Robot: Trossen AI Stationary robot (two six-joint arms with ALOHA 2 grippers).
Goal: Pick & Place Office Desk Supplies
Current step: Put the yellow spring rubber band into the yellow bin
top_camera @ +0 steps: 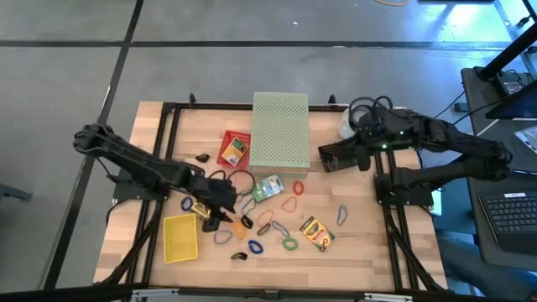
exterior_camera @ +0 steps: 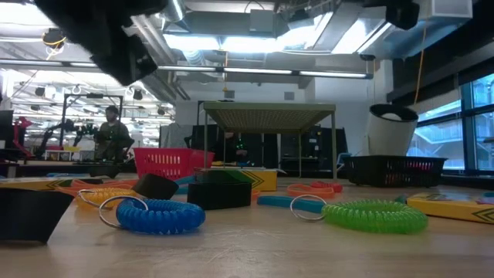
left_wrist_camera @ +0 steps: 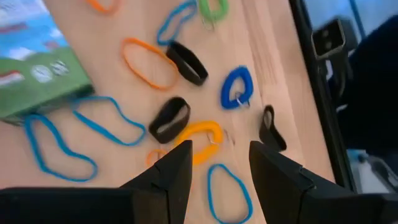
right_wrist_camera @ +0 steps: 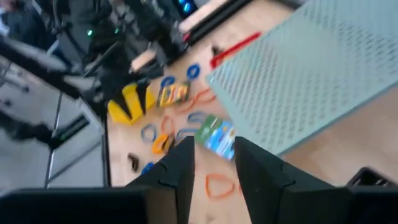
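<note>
Many small loops in blue, orange, green and red lie scattered on the wooden table (top_camera: 361, 252), among them an orange coil (left_wrist_camera: 200, 138), a blue loop (left_wrist_camera: 227, 194) and a blue coil (left_wrist_camera: 237, 87). Black clips (left_wrist_camera: 169, 119) lie among them. A green card box (top_camera: 267, 188), a red-and-yellow one (top_camera: 234, 148) and a yellow-green one (top_camera: 317, 232) lie flat. My left gripper (left_wrist_camera: 221, 163) is open above the loops, its fingers standing either side of the orange coil and blue loop; it also shows in the high view (top_camera: 223, 218). My right gripper (right_wrist_camera: 214, 163) is open and empty in the air beside the perforated box's right edge (top_camera: 329, 157).
A large pale green perforated box (top_camera: 280, 130) stands at the table's far middle. A yellow tray (top_camera: 179, 237) lies at the near left, beside my left gripper. A white cup (top_camera: 346, 126) stands at the far right. Black frame rails (top_camera: 382, 210) run along both table sides.
</note>
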